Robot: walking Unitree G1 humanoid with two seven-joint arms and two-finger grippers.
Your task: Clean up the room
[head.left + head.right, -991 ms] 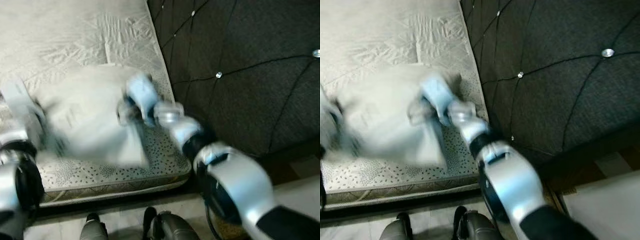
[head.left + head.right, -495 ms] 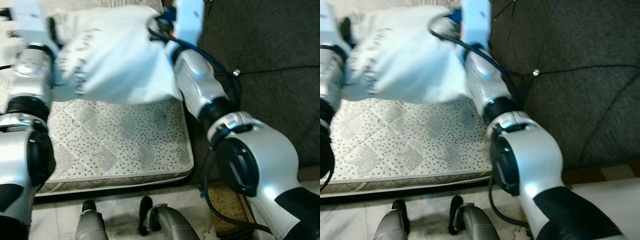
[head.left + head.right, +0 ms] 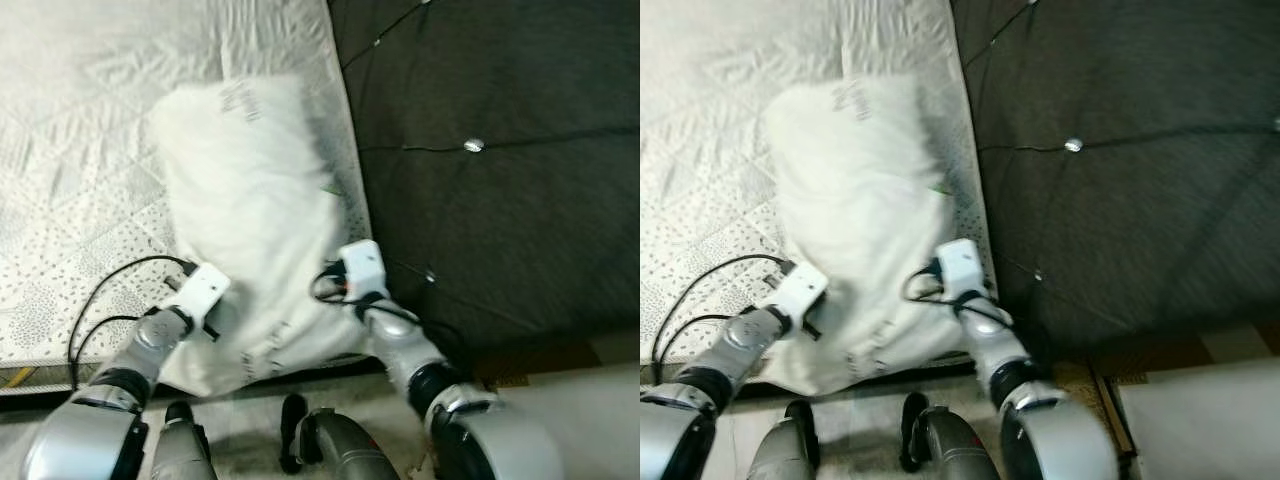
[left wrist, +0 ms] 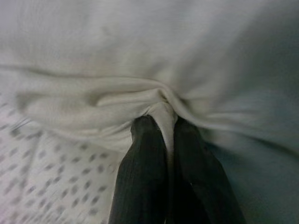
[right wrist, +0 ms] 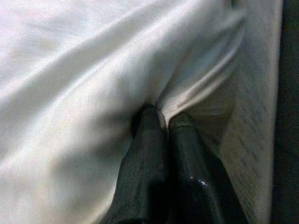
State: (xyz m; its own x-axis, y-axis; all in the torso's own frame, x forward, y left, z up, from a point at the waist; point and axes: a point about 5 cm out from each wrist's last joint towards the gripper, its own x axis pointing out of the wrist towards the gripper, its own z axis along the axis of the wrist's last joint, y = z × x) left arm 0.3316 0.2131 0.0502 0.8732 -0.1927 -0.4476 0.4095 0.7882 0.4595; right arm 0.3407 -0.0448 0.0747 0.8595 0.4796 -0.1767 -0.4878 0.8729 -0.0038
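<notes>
Left gripper (image 4: 161,122) and right gripper (image 5: 163,116) each pinch the soft white fabric pillow (image 3: 250,230) on the patterned mattress (image 3: 60,240).

Dark tufted headboard (image 3: 500,150) — patterned mattress (image 3: 60,200) beside

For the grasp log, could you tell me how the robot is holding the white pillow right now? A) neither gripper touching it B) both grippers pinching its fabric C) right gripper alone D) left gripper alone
B: the left gripper and right gripper each have their fingers closed on a fold of the pillow, which lies on the mattress.
</notes>
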